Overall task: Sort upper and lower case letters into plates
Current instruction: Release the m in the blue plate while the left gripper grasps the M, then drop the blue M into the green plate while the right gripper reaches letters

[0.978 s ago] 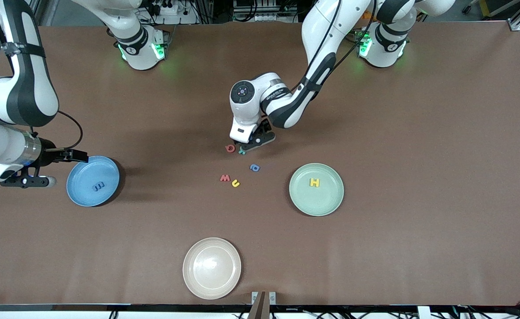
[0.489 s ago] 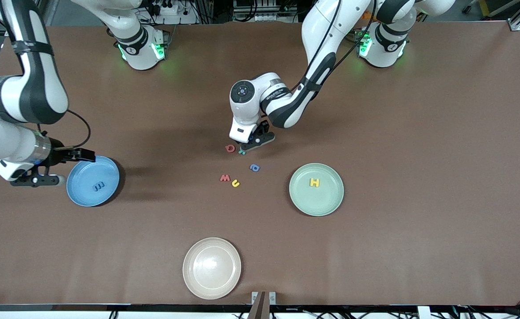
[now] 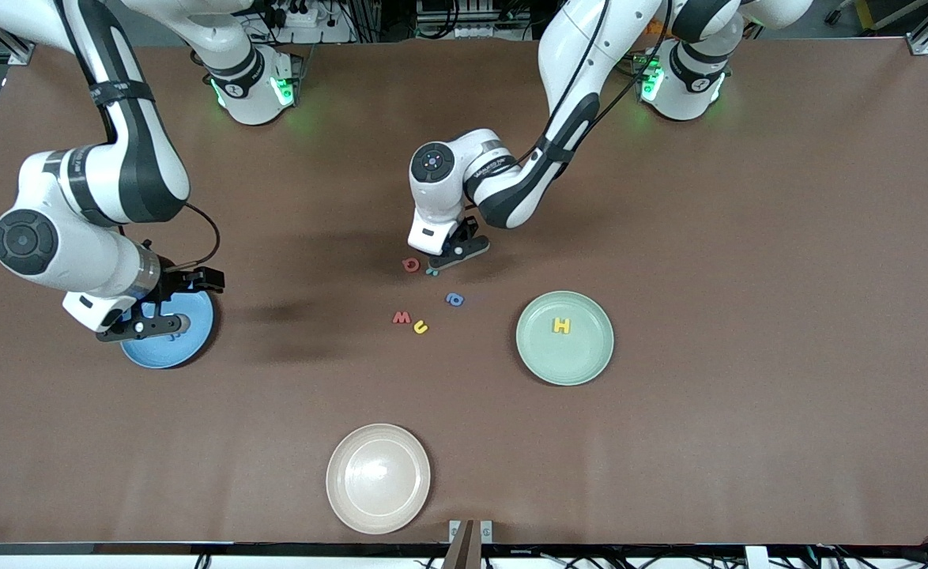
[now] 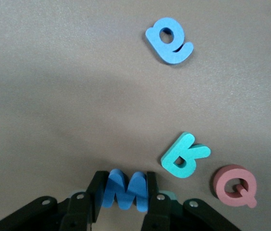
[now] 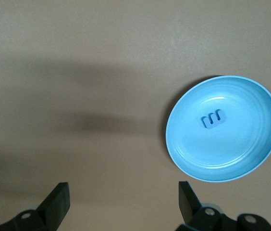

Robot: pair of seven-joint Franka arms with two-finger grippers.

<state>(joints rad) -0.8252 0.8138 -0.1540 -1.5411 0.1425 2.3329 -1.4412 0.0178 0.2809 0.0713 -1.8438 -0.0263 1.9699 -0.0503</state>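
My left gripper (image 4: 126,207): fingers clamped on 1 blue M (image 4: 124,188), low at the table, hidden under my wrist in the front view.
Just beside it: teal letter (image 4: 183,155), red Q (image 4: 235,185); blue letter (image 4: 169,40) near.
Red M (image 3: 401,318), yellow U (image 3: 420,327): on the table.
My right gripper (image 5: 123,199): fingers wide apart, over the blue plate (image 5: 251,159), which holds 1 blue letter (image 5: 213,118); plate partly covered in the front view.
Mint plate (image 3: 590,359): yellow H (image 3: 562,325).

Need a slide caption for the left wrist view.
Left claw shut on blue foam letter M, beside teal letter and red Q.
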